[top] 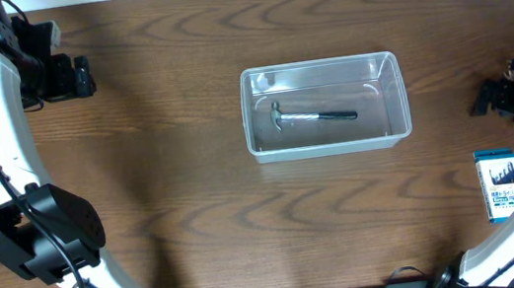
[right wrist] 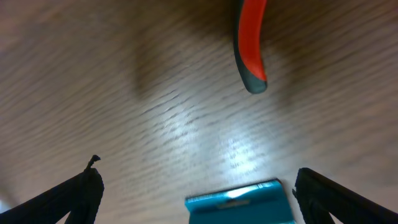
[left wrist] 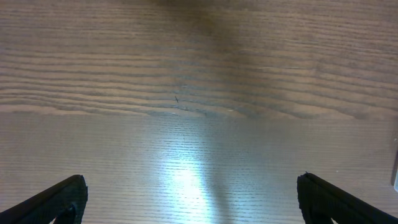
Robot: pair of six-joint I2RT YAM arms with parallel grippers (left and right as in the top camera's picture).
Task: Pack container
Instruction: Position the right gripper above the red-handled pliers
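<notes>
Container [top: 251,115], clear plastic, sits at the centre of the bench [top: 198,221] with a hammer [top: 313,117] lying inside. Left tool [left wrist: 191,186], out at 10 o'clock, is spread wide over bare wood and grips nothing. Right tool [right wrist: 196,177], at 3 o'clock, is equally wide and empty. A blue-and-white card pack [top: 500,183] lies at 4 o'clock, and a red handle [right wrist: 250,43] lies near the right tool.

We count one container [top: 249,115], one hammer [top: 318,116], one card pack [top: 500,184], one red-handled tool [right wrist: 250,43], and two grippers: left gripper [left wrist: 191,186], right gripper [right wrist: 198,175].
</notes>
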